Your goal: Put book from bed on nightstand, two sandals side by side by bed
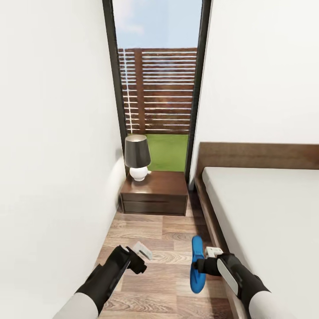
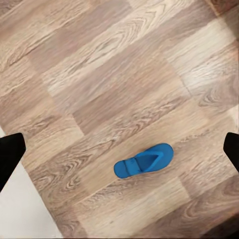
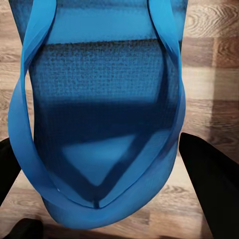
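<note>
right gripper (image 1: 204, 265) clamped on a blue sandal (image 1: 197, 266), lower centre, carried beside the bed (image 1: 266, 208) for pairing | left gripper (image 1: 141, 256) fingers apart, empty, lower left | second sandal (image 2: 143, 161) flat on floor (image 2: 99, 74) | nightstand (image 1: 155, 192) mid-frame

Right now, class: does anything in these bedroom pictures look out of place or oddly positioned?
Yes. One sandal is gripped by the right claw on edge above the floor, not lying flat. Another sandal lies alone on the planks.
</note>
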Tool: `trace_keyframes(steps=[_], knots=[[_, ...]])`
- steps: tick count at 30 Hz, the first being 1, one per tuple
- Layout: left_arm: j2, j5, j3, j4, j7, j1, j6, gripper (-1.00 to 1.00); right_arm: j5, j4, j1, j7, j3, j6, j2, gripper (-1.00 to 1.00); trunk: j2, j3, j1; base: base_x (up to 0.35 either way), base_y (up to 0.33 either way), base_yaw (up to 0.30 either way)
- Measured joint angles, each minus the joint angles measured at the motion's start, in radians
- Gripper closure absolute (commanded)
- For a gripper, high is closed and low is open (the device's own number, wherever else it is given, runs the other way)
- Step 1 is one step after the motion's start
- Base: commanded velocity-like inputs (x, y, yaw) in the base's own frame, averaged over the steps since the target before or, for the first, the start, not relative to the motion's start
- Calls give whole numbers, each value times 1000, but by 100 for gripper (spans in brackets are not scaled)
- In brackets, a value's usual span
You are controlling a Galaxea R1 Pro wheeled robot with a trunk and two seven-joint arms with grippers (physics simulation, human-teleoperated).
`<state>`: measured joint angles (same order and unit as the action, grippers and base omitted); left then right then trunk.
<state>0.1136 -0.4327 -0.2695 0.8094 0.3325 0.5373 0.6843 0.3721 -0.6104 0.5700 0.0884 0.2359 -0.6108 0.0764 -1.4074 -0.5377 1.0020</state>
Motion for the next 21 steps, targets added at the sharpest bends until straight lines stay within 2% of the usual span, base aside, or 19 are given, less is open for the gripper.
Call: trace_keyframes(steps=[1,2,4,5,7,9,11,13,21], knots=[[12,-46,-5,-15,13,6,2,-100,0,-3,0,0,0,-2,0,100,0,0,0,0,0,0],[17,-74,-8,-22,18,9,3,-100,0,-4,0,0,0,-3,0,100,0,0,0,0,0,0],[30,-192,-27,-51,32,14,6,-100,0,-6,0,0,0,-4,0,100,0,0,0,0,0,0],[32,-224,-32,-59,35,15,7,-100,0,-7,0,0,0,-4,0,100,0,0,0,0,0,0],[42,-329,-46,-82,45,16,8,-100,0,-7,0,-1,0,-5,-1,100,0,0,0,0,0,0],[57,-374,-52,-91,51,17,9,-100,0,-8,0,-1,0,-5,-1,100,0,0,0,0,0,0],[61,-403,-56,-97,56,17,9,-100,1,-7,0,-1,0,-5,-1,100,0,0,0,0,0,0],[61,-415,-58,-99,58,17,9,-100,0,-8,0,-1,0,-5,-2,100,0,0,0,0,0,0],[61,-422,-60,-100,60,17,7,-100,0,-8,0,-1,1,-5,-3,100,0,0,0,0,0,0]])
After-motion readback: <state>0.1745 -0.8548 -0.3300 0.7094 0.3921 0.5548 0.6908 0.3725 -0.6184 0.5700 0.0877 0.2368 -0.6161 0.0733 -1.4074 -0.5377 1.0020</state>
